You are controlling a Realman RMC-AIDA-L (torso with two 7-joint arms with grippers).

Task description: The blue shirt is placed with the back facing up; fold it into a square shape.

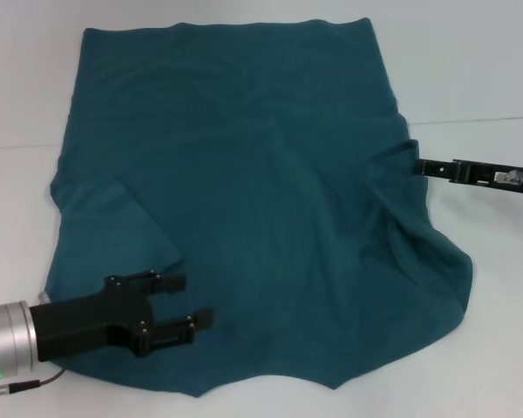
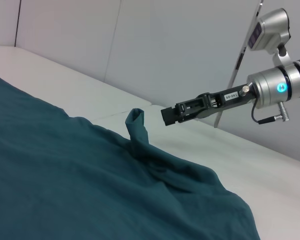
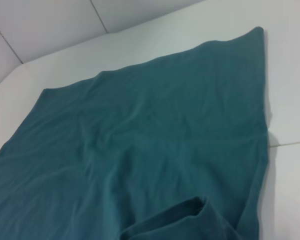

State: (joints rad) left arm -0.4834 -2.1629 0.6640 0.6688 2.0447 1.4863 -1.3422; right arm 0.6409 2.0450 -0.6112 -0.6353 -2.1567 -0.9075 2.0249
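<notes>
- blue shirt (image 1: 244,200) spread on the white worktop (image 1: 471,78); no lettering visible
- left hand (image 1: 192,300) over its near-left part, fingers apart
- right hand (image 1: 418,165) beside the raised right sleeve; finger state unclear

blue shirt (image 1: 261,218): plain dark teal-blue, no print showing | table (image 1: 471,70): pale white-grey, plain | left gripper (image 1: 187,302): black fingers, silver wrist with green light | right gripper (image 1: 421,166): black, silver wrist with blue-lit ring in left wrist view | wall (image 2: 165,40): pale grey panels
</notes>
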